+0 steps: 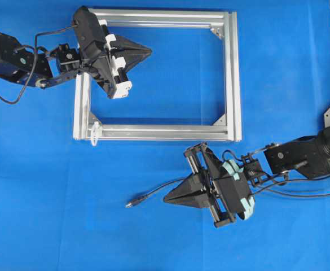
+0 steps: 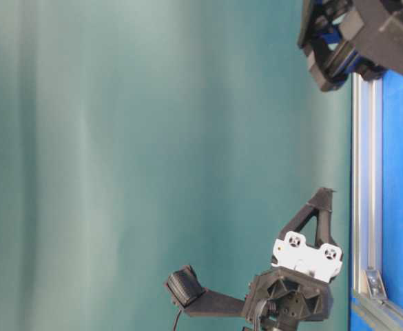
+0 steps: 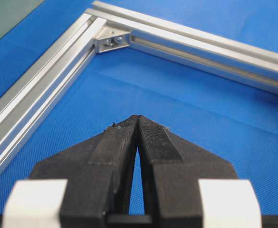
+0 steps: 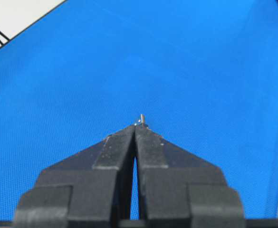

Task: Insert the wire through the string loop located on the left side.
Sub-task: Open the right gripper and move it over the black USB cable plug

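Observation:
The wire (image 1: pixel 153 193) lies on the blue mat, its plug (image 1: pixel 132 202) pointing left. My right gripper (image 1: pixel 166 199) hovers just right of the plug, shut with nothing between its fingers; in the right wrist view only the plug's silvery tip (image 4: pixel 141 117) peeks past the right gripper (image 4: pixel 136 126). The string loop (image 1: pixel 95 133) is a small white ring at the near left corner of the aluminium frame (image 1: pixel 232 73). My left gripper (image 1: pixel 149 51) is shut and empty above the mat inside the frame's upper left part, and the left wrist view shows that left gripper (image 3: pixel 138 118) facing a frame corner.
The silver frame's rails (image 3: pixel 39 90) and a corner bracket (image 3: pixel 112 41) lie ahead of the left gripper. Both arms' black cables trail at the sides. The table-level view shows the frame edge (image 2: pixel 366 172) and the left gripper's body (image 2: pixel 304 255).

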Controlling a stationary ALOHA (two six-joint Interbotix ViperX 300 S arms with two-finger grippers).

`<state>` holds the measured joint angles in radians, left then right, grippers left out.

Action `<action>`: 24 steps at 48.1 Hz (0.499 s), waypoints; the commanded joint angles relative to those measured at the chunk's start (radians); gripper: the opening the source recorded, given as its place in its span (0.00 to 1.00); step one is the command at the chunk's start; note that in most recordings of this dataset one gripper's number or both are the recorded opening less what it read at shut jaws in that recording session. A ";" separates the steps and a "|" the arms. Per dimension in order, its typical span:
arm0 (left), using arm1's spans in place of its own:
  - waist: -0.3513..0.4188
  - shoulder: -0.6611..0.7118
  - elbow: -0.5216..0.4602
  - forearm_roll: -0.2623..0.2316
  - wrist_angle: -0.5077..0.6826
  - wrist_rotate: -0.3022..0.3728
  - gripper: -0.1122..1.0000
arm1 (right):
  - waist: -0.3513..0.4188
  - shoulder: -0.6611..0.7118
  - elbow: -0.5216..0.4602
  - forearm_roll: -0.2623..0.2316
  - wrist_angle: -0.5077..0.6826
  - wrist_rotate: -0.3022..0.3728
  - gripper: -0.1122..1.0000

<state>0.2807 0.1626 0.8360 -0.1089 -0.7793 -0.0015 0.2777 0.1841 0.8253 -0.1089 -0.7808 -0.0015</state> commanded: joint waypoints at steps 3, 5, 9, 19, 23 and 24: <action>-0.008 -0.040 -0.014 0.020 0.014 -0.005 0.10 | -0.008 -0.057 -0.011 0.006 0.008 0.009 0.10; -0.006 -0.040 -0.014 0.020 0.017 -0.006 0.10 | -0.011 -0.057 -0.014 0.006 0.025 0.014 0.09; -0.006 -0.040 -0.014 0.023 0.017 -0.006 0.10 | -0.012 -0.055 -0.021 0.006 0.044 0.026 0.08; -0.006 -0.038 -0.012 0.025 0.017 -0.006 0.10 | -0.017 -0.055 -0.020 0.006 0.055 0.040 0.08; -0.006 -0.040 -0.012 0.025 0.017 -0.006 0.10 | -0.017 -0.054 -0.021 0.006 0.055 0.049 0.08; -0.008 -0.040 -0.012 0.025 0.018 -0.006 0.10 | -0.017 -0.054 -0.021 0.006 0.055 0.052 0.09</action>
<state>0.2761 0.1534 0.8360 -0.0890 -0.7563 -0.0061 0.2608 0.1626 0.8207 -0.1043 -0.7210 0.0460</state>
